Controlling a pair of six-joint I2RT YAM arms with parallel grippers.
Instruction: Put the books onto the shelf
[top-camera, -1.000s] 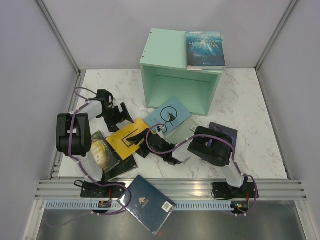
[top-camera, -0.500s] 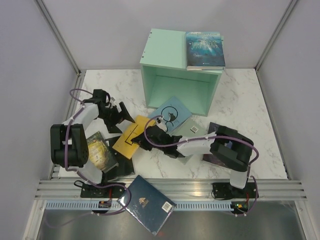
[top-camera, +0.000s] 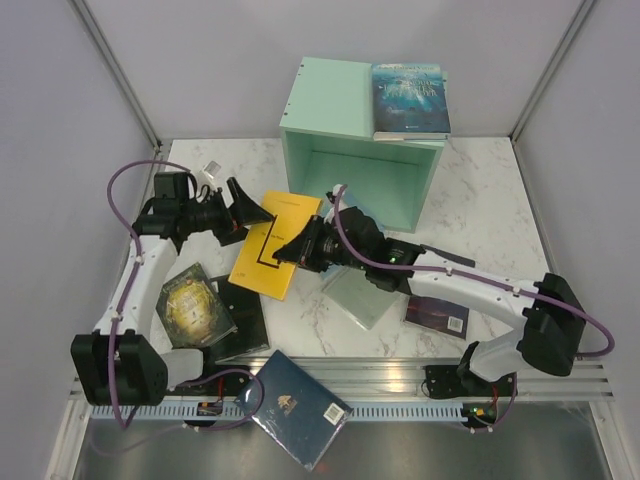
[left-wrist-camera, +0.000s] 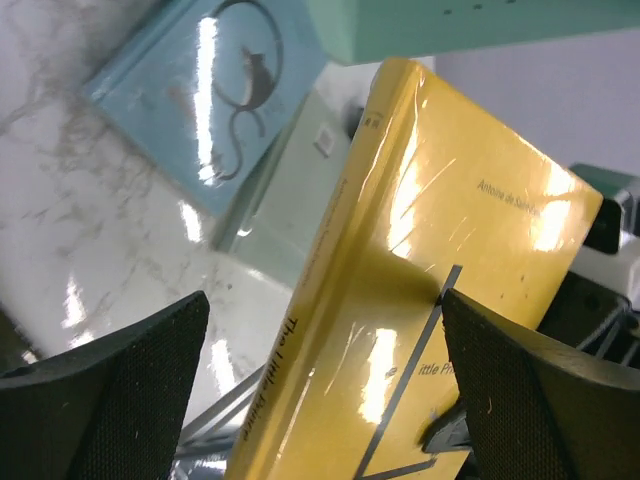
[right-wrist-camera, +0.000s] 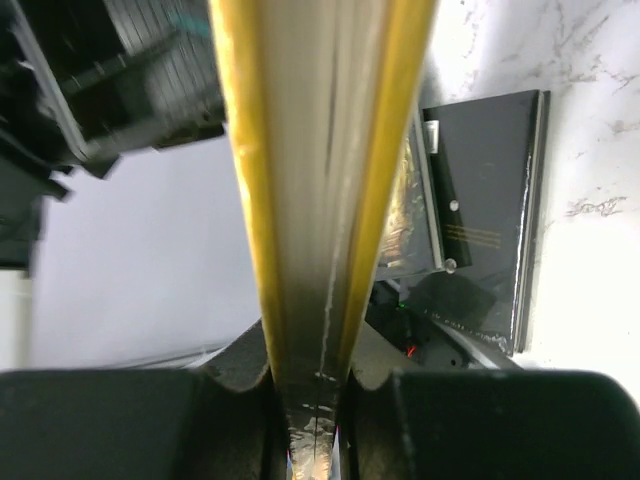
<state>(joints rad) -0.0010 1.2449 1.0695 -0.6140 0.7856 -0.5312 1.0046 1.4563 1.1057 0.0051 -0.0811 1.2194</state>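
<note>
Yellow book (left-wrist-camera: 460, 240) lifted, spine "The Little Prince"

Mint shelf (top-camera: 325, 100), dark blue book (top-camera: 411, 98) flat atop; yellow book (top-camera: 262, 262) raised, tilted nearby.

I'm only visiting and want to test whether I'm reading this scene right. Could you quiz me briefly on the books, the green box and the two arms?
1. Which book does the right gripper clamp?
A. the yellow book
B. a red book
C. a white book
2. True or false: the left gripper is shut.
3. Where does the blue book lie relative to the shelf?

Key:
1. A.
2. False: its fingers stand wide apart.
3. Flat on top of it, not inside.
</note>
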